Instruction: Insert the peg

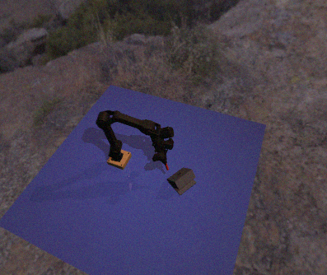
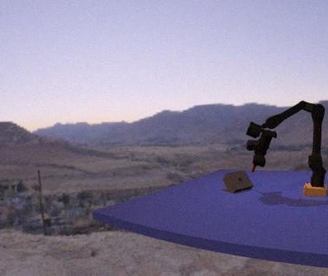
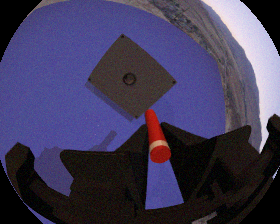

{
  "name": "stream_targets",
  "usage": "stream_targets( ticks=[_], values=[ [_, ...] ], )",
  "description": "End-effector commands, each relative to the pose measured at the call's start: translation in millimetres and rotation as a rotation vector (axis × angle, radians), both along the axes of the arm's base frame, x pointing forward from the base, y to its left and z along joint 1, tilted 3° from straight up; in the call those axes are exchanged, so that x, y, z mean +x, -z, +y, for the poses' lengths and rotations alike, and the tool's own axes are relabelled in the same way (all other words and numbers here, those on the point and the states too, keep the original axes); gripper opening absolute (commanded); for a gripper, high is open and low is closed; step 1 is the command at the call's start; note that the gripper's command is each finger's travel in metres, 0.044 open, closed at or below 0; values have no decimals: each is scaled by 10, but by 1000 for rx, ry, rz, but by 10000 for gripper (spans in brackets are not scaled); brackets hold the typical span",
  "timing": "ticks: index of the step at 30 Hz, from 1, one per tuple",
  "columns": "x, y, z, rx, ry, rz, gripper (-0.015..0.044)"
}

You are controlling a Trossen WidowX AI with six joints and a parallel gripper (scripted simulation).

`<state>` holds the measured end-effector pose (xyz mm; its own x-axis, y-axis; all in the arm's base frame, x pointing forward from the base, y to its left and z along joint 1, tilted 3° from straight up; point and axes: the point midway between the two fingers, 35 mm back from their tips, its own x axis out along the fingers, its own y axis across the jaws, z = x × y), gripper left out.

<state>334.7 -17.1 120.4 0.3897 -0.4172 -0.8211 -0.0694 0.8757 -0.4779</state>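
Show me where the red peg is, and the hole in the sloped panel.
Red peg (image 1: 167, 166) (image 2: 253, 168) (image 3: 154, 131): top, exterior and wrist views, on its red side.
Hole (image 2: 240, 179) (image 3: 129, 79): exterior and wrist views, on its opening.

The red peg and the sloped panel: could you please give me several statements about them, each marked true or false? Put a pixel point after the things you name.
1. The gripper (image 1: 165, 163) (image 2: 254, 165) (image 3: 153, 127) holds the red peg (image 1: 167, 167) (image 2: 253, 168) (image 3: 155, 131). True.
2. The peg is already in the hole (image 2: 240, 179) (image 3: 129, 79). False; it is outside it.
3. The sloped panel (image 1: 182, 178) (image 2: 234, 183) (image 3: 111, 75) has one large hole. True.
4. The peg is flat-sided. False; it is round.
5. The arm's base plate (image 1: 123, 165) (image 2: 308, 192) is green. False; it is orange.
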Motion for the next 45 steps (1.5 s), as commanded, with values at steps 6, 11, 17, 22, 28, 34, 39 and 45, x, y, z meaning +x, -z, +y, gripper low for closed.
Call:
stream_targets(
  ticks=[6, 11, 17, 22, 28, 34, 39, 45],
  values=[
    [1, 3, 101, -38, -52, -13, 0],
    [9, -9, 162, -57, -80, -25, 0],
    [16, -24, 237, -79, -113, -40, 0],
    [20, -36, 299, -97, -141, -53, 0],
    [41, -23, 321, -106, -155, -60, 0],
    [110, 41, 311, -114, -169, -67, 0],
    [167, 98, 300, -122, -180, -73, 0],
    [231, 167, 286, -132, -194, -80, 0]
  ],
)
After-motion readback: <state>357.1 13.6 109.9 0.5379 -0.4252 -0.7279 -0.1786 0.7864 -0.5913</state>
